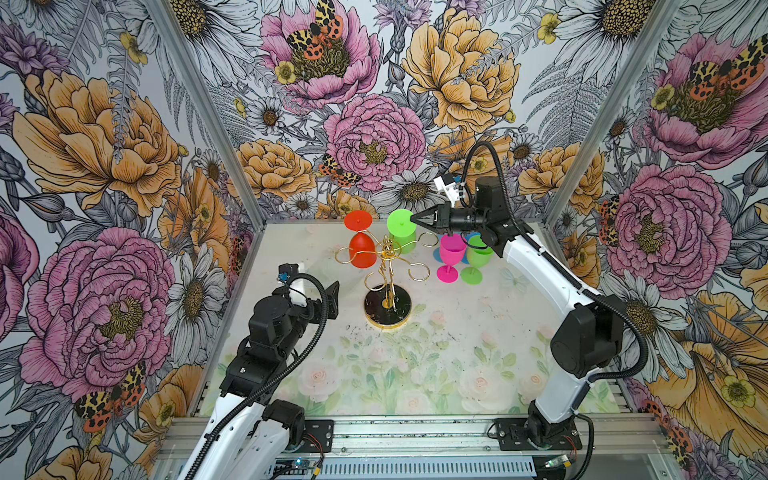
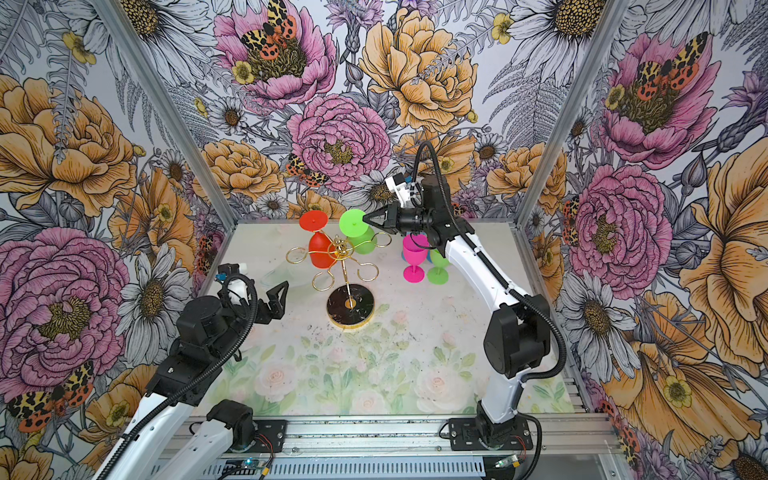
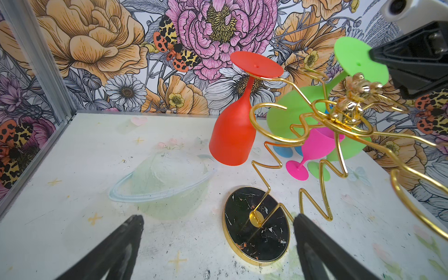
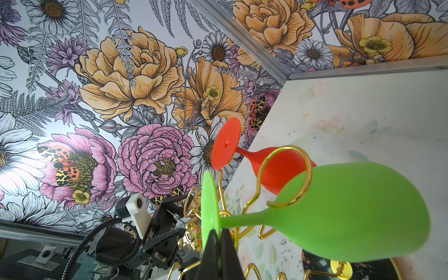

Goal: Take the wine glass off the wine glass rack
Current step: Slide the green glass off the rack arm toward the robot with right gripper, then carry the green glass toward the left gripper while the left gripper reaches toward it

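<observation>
Left wrist view shows you your left gripper (image 3: 218, 218) spread wide and empty, raised to the left of the black base of the wine glass rack (image 3: 257, 240). In both top views a red glass (image 1: 362, 249) hangs upside down on the rack's left. Next, the green wine glass (image 1: 399, 224) sits tilted at the rack's top, and your right gripper (image 1: 412, 217) is clamped on the edge of its foot. Rightward, a pink glass (image 1: 451, 253) and another green glass (image 1: 471, 275) stand upright on the table (image 1: 457, 332).
</observation>
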You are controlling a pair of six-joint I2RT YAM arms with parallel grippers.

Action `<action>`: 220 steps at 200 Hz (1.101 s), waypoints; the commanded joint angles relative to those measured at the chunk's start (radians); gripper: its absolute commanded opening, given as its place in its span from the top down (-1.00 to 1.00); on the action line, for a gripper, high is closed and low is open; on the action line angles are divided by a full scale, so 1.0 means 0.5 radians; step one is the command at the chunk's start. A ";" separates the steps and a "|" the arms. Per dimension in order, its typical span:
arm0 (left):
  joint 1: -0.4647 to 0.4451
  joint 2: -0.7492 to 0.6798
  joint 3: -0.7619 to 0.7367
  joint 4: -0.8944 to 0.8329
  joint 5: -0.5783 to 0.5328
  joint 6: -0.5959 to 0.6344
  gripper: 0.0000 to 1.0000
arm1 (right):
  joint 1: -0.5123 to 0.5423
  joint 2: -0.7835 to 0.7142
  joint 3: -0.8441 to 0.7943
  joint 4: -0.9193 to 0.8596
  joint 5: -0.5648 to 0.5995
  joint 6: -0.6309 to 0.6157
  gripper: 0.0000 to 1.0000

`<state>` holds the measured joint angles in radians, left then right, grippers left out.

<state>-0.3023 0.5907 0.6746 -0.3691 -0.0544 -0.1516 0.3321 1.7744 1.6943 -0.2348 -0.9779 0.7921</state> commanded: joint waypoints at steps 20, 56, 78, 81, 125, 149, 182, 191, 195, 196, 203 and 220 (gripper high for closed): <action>0.034 0.008 0.012 -0.005 0.076 -0.029 -0.96 | -0.052 -0.134 -0.053 0.026 -0.007 -0.050 1.00; 0.045 0.103 0.104 -0.089 0.229 -0.056 -0.97 | -0.129 -0.185 -0.087 0.023 0.040 -0.061 1.00; 0.049 0.134 0.122 -0.086 0.341 -0.058 -0.97 | -0.181 -0.228 -0.111 0.025 0.058 -0.066 1.00; 0.049 0.132 0.126 -0.087 0.356 -0.053 -0.97 | -0.188 -0.234 -0.115 0.023 0.062 -0.068 1.00; 0.051 0.090 0.115 -0.061 0.463 -0.026 -0.97 | -0.277 -0.385 -0.218 0.019 0.109 -0.113 1.00; 0.050 0.099 0.114 -0.028 0.602 -0.016 -0.97 | -0.322 -0.501 -0.296 0.019 0.166 -0.154 1.00; 0.050 0.125 0.123 0.001 0.812 -0.006 -0.97 | -0.368 -0.685 -0.416 0.004 0.277 -0.210 1.00; 0.049 0.126 0.124 0.010 0.861 -0.008 -0.97 | -0.372 -0.734 -0.442 -0.017 0.313 -0.229 1.00; 0.049 0.126 0.123 0.018 0.884 -0.007 -0.97 | -0.373 -0.756 -0.455 -0.026 0.330 -0.238 1.00; 0.049 0.126 0.123 0.019 0.891 -0.008 -0.97 | -0.373 -0.761 -0.458 -0.030 0.331 -0.239 1.00; 0.049 0.124 0.120 0.034 0.933 -0.011 -0.97 | -0.373 -0.793 -0.481 -0.052 0.365 -0.253 1.00; 0.049 0.118 0.110 0.077 1.050 -0.018 -0.97 | -0.374 -0.892 -0.553 -0.110 0.445 -0.292 1.00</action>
<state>-0.2893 0.6529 0.7055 -0.3882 0.3416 -0.1604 0.1482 1.3964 1.4544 -0.2604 -0.8295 0.6968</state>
